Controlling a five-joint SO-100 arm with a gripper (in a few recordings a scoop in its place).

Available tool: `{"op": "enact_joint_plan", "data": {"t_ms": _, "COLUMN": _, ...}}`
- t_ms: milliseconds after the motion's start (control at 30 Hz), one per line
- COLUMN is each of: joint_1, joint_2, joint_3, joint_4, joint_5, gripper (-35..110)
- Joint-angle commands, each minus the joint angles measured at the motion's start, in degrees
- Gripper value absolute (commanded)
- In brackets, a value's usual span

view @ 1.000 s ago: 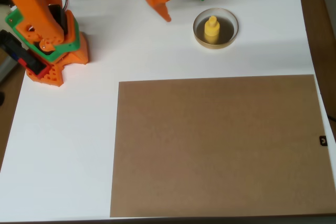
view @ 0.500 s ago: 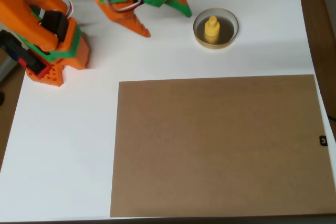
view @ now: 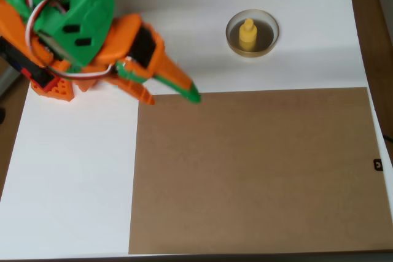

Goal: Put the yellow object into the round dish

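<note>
Overhead view: peg (view: 247, 34) upright inside dish (view: 252, 33), upper right of white table (view: 73, 176). Gripper (view: 171, 95) empty, well left of dish – tips over top-left corner of brown board (view: 258, 170). Fingers slightly parted – orange tip left, green tip right.

Light was bright and even — the white table (view: 73, 176) ran near overexposure. A soft grey shadow lay just up and right of the gripper (view: 171, 94), whose outline smeared slightly with motion blur; the brown board (view: 258, 170) below-right stayed sharp.
</note>
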Motion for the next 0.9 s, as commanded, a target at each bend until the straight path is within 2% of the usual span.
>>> {"op": "enact_joint_plan", "data": {"t_ms": 0, "joint_1": 4.1, "joint_2": 4.1, "joint_3": 1.5, "joint_4": -2.4, "joint_5": 0.2, "gripper": 28}}
{"op": "enact_joint_plan", "data": {"t_ms": 400, "joint_1": 15.2, "joint_2": 12.4, "joint_3": 12.0, "joint_4": -12.6, "joint_5": 6.2, "gripper": 28}}
{"op": "enact_joint_plan", "data": {"t_ms": 867, "joint_1": 22.1, "joint_2": 24.3, "joint_3": 28.6, "joint_4": -22.9, "joint_5": 10.8, "gripper": 26}}
